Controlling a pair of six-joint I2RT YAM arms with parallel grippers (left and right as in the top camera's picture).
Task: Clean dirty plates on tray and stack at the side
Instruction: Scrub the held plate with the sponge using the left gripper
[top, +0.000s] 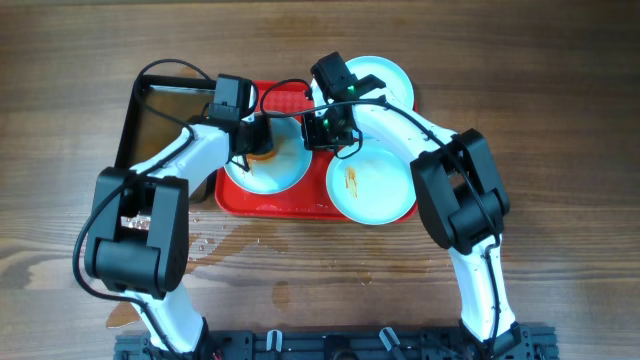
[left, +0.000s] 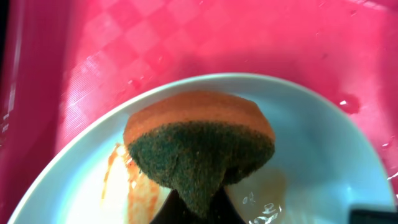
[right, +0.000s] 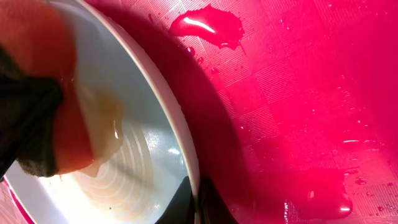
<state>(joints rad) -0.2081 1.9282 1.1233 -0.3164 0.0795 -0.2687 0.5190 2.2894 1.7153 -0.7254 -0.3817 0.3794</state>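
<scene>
Scrubbing: left hand (left: 196, 210) pinched shut on sponge (left: 199, 146), pressed on plate (top: 272, 176) on tray (top: 285, 206), left half; orange smear (left: 134, 183) just beside sponge (left of it in wrist view); right hand (right: 198, 200), nearer tray centre, apparently clamps plate's rim

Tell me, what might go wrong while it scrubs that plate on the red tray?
1. The right gripper pinches only the rim of the plate, and puddles sit on the tray. A hard push from the sponge could make the plate slide or tip.
2. A sauce smear lies beside the sponge that the left gripper holds, so it might get missed.
</scene>
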